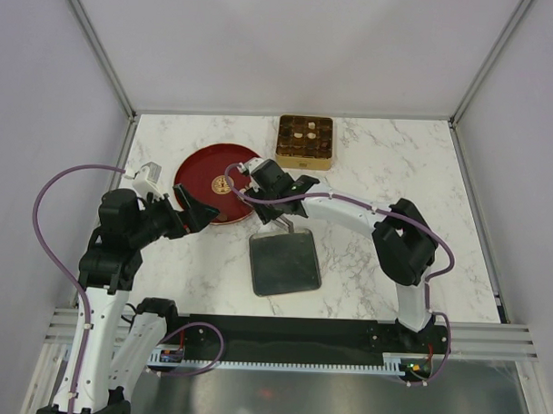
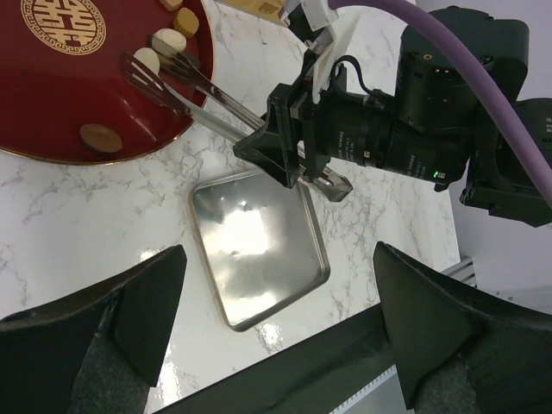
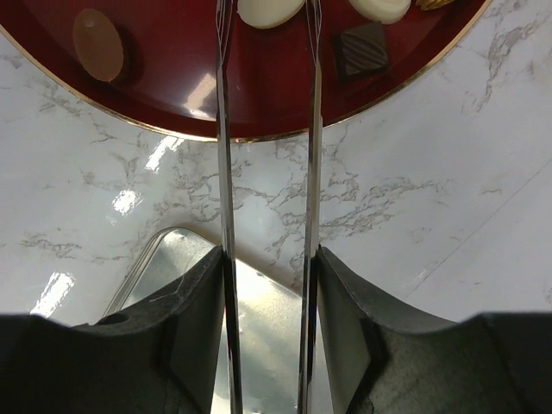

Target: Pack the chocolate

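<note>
Several chocolate pieces lie on the red dish (image 1: 205, 168): a cream one (image 3: 269, 10), another cream one (image 3: 379, 9), a dark square (image 3: 362, 47) and a light brown round (image 3: 97, 43). My right gripper (image 3: 269, 259) is shut on metal tongs (image 3: 224, 129). The tongs reach over the dish with their arms apart on either side of the first cream piece (image 2: 147, 59). Whether they touch it I cannot tell. My left gripper (image 2: 278, 285) is open and empty, above the table by the dish's near edge (image 1: 196, 211).
A square gold tin (image 1: 305, 142) with chocolates in its compartments stands at the back, right of the dish. A flat metal lid (image 1: 284, 264) lies on the marble table in front, under my right wrist. White walls enclose the table.
</note>
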